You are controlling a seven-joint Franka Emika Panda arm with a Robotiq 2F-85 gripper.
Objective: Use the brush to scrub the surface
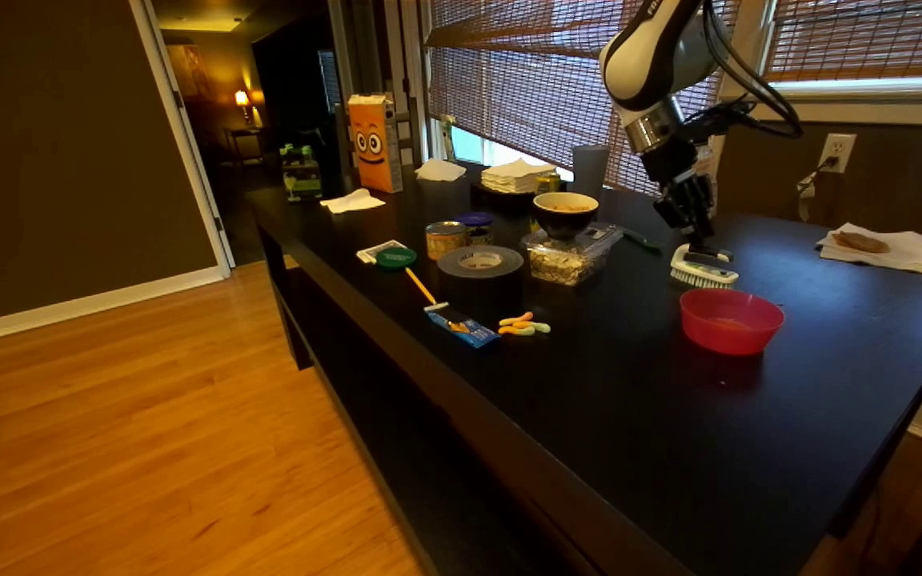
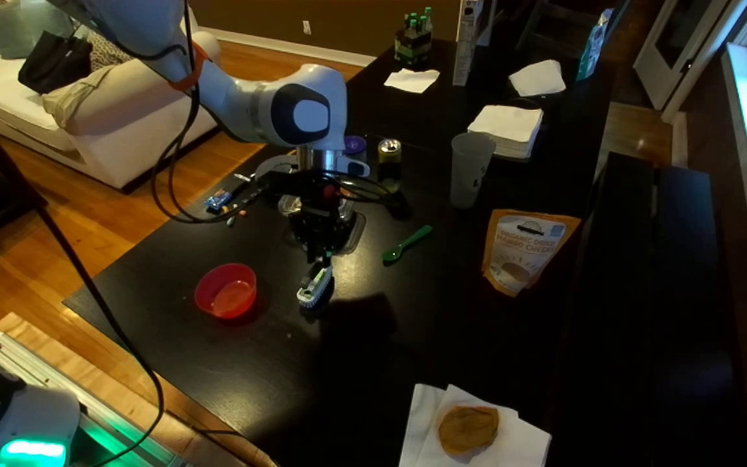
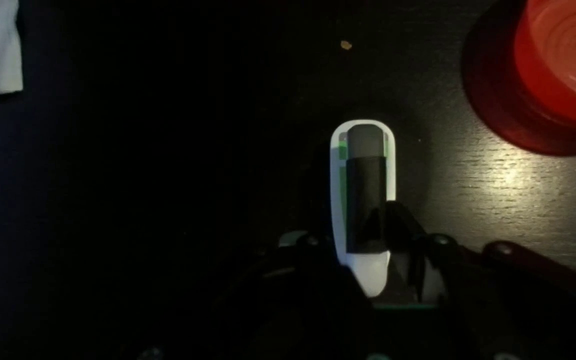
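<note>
The brush is pale whitish-green with a dark grip. It shows in both exterior views and in the wrist view. My gripper is part open around its handle, also in an exterior view. In the wrist view my gripper has its dark fingers on both sides of the handle's near part. The bristles point down at the glossy black-brown tabletop. I cannot tell whether they touch it. The bristles are hidden in the wrist view.
A red bowl stands close beside the brush. A green spoon and a mango bag lie on the table. Napkins bear a brown flat piece. A clear box carries a dark bowl.
</note>
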